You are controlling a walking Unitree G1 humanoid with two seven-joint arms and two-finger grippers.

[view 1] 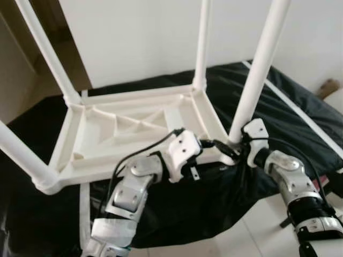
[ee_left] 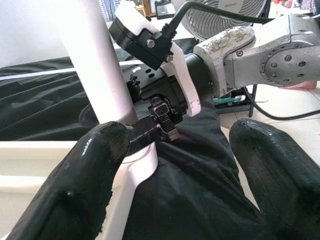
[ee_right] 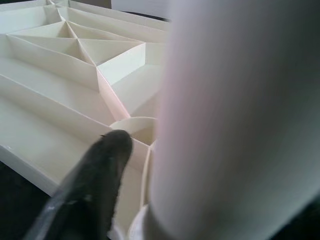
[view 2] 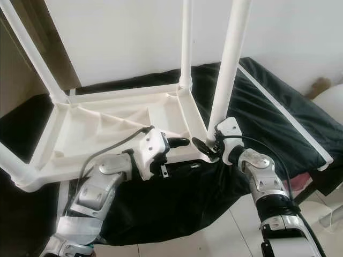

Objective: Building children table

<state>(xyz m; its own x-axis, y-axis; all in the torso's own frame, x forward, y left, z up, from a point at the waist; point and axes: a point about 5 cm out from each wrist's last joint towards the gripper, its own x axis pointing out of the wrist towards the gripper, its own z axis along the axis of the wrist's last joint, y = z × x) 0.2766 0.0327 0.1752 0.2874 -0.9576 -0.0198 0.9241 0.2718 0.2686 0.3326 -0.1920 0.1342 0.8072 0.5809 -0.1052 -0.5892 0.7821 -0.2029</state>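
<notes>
Table top inverted on black cloth. Right gripper open around leg base; left gripper spread, empty, beside corner socket.

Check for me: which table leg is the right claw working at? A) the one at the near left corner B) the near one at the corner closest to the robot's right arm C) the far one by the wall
B: the right claw sits at the base of the near right leg of the upturned table, its finger beside the socket.

My head cameras high above the upturned table; wrist cameras close on its near-right leg, from opposite sides.
</notes>
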